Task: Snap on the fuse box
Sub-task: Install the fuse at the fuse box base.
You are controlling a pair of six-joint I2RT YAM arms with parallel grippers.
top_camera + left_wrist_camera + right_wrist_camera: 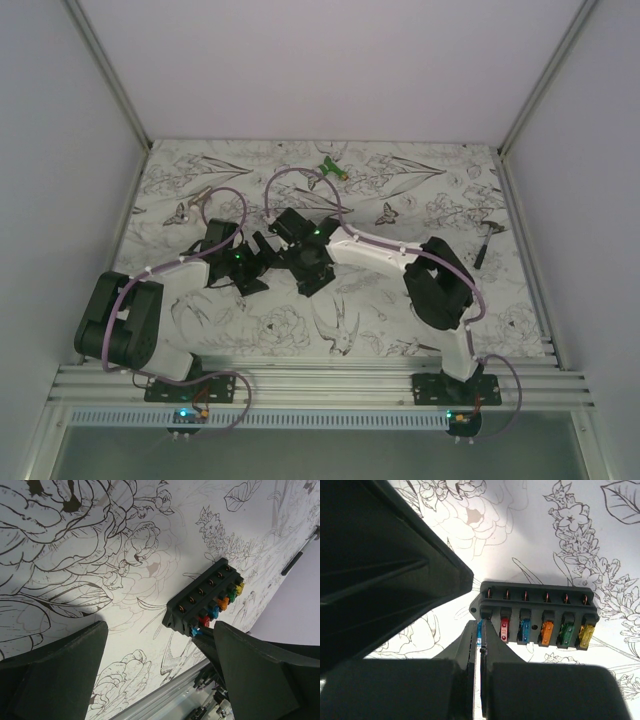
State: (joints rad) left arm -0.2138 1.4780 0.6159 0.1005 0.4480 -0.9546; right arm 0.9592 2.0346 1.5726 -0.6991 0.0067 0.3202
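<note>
The fuse box (535, 605) is a black oblong block lying flat on the flower-print mat, also in the left wrist view (200, 597). Its slots hold red, blue, orange, green and yellow fuses. My right gripper (480, 627) is shut on a light blue fuse (479, 630), held at the box's leftmost slot. My left gripper (160, 630) is open and empty, just near of the box, its fingers apart from it. In the top view both grippers meet mid-table, left (255, 262) and right (300, 255), and hide the box.
A green-and-white gadget (333, 167) lies at the back of the mat. A small black-headed tool (487, 240) lies at the right edge. The left gripper's finger (385, 565) fills the upper left of the right wrist view. A metal rail (320, 385) runs along the near edge.
</note>
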